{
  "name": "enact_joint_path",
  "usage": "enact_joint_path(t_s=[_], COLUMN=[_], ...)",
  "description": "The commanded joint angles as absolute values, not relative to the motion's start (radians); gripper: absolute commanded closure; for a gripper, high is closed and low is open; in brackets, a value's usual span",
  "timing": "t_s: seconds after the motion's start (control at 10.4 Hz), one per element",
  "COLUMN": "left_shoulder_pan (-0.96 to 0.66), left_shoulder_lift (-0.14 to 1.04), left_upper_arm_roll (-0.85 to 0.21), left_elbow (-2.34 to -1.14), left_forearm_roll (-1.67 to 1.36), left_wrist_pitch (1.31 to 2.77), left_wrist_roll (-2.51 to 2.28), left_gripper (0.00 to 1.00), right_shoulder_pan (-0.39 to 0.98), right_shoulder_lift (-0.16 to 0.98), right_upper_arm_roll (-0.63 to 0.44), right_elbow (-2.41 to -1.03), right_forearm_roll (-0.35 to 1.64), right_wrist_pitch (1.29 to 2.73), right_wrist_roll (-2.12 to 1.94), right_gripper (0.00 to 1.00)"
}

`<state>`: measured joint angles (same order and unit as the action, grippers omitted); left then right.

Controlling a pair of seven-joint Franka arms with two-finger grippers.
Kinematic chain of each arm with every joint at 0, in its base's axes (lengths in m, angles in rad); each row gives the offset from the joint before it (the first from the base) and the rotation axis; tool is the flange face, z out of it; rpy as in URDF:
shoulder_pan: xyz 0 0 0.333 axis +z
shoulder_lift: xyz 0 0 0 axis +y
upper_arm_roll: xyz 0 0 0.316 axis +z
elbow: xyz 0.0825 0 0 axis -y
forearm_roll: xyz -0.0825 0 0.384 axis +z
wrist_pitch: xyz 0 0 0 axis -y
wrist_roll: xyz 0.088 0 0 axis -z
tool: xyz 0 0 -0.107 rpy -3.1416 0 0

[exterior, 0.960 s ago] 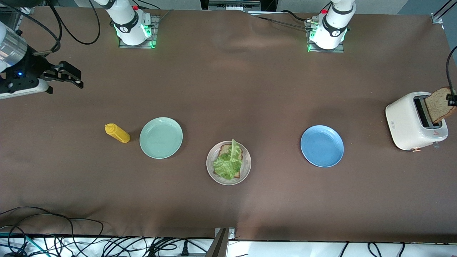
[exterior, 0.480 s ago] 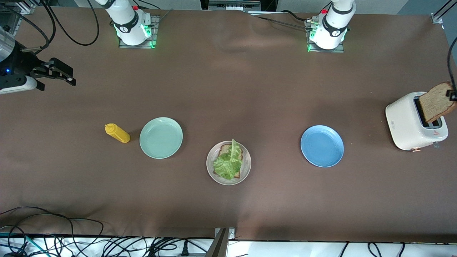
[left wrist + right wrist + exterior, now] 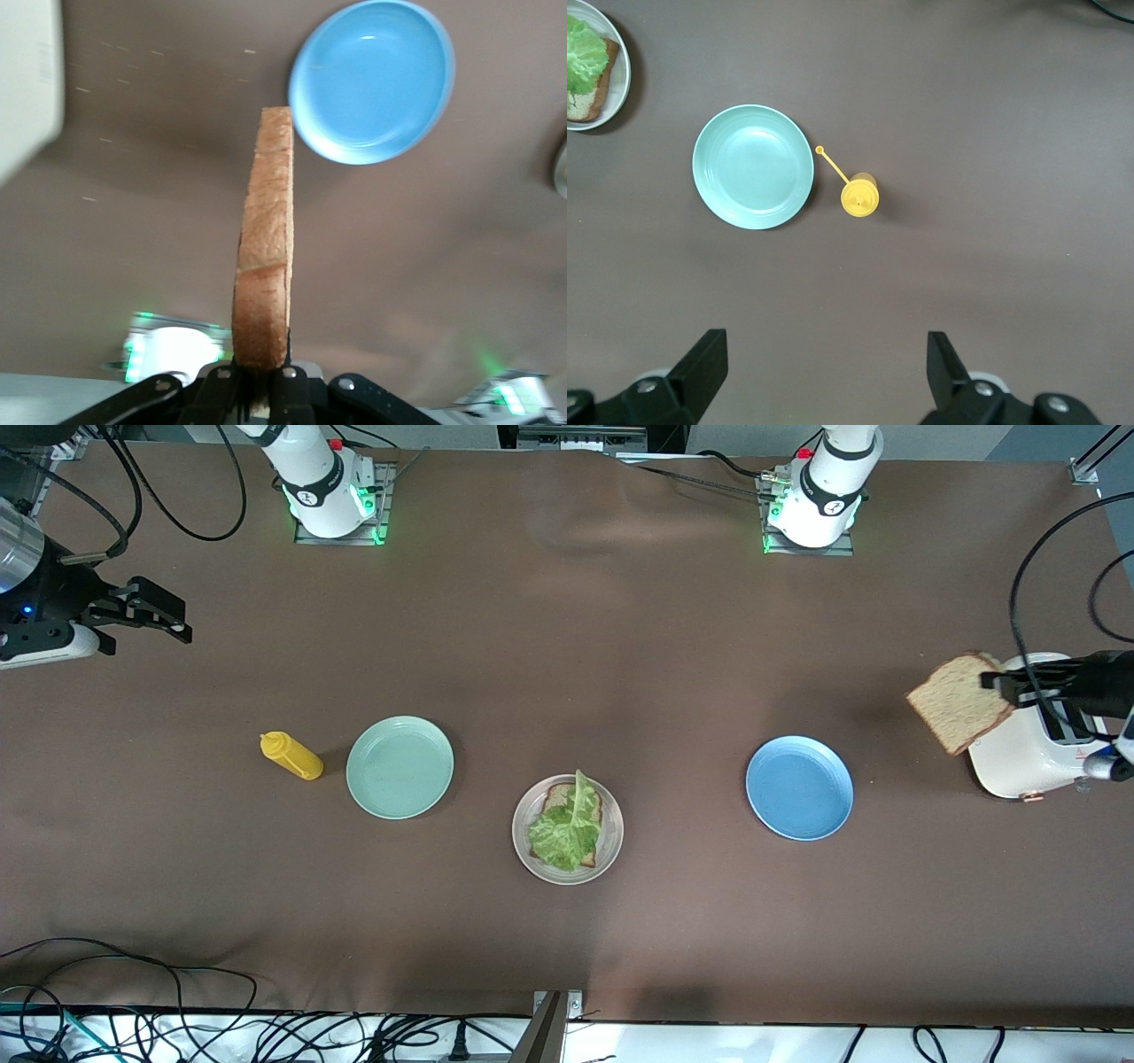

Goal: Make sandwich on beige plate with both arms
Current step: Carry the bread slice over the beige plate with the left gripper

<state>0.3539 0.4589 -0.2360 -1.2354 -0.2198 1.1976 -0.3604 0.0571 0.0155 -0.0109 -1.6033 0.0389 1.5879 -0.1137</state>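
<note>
Jaws of the left gripper point(image 3: 994, 682) clamped on one edge of a slice of brown toast point(image 3: 959, 701), held up in the air on edge, over the table point(image 3: 567, 646) just beside the white toaster point(image 3: 1028, 766) at the left arm's end. In the left wrist view the toast point(image 3: 264, 257) pinched at its lower crust, standing thin and upright between the jaws, with the blue plate point(image 3: 372, 81) on the table below.

Jaws of the right gripper point(image 3: 158, 611) spread wide, grasping nothing, up in the air over the right arm's end of the table; right arm waiting. In the right wrist view two black fingers point(image 3: 700, 363) far apart, with the mint-green plate point(image 3: 753, 166) and the yellow squeeze bottle point(image 3: 858, 195) below on the table.

Beige plate point(image 3: 611, 841) near the middle of the table, nearer to the front camera than the other two plates, between the mint-green plate point(image 3: 400, 766) and the blue plate point(image 3: 799, 786). On it one slice of toast point(image 3: 560, 795) lying flat, with a ruffled green lettuce leaf point(image 3: 567, 828) on top, uncovered. Yellow squeeze bottle point(image 3: 291, 755) just beside the mint-green plate, toward the right arm's end.
</note>
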Motion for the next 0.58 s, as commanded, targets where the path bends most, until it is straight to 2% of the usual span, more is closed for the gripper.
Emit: enact_joint_path(t_s=[0.0, 0.48], left_shoulder_pan=[0.246, 0.004], left_shoulder_lift=[0.448, 0.48], left_upper_arm_roll=[-0.242, -0.242], left_elbow=[-1.288, -1.351], left_forearm_roll=[-0.303, -0.406], left_wrist_pitch=[1.311, 1.693], left_wrist_roll=[-0.588, -0.954], left_gripper=[1.0, 1.0], right_shoulder_pan=[0.035, 0.035], right_shoulder_lift=[0.026, 0.025], right_upper_arm_roll=[0.005, 0.003], right_elbow=[-1.572, -1.572], right_forearm_roll=[0.022, 0.025], right_wrist_pitch=[1.566, 1.566], right_wrist_roll=[-0.112, -0.112], right_gripper=[0.0, 0.0])
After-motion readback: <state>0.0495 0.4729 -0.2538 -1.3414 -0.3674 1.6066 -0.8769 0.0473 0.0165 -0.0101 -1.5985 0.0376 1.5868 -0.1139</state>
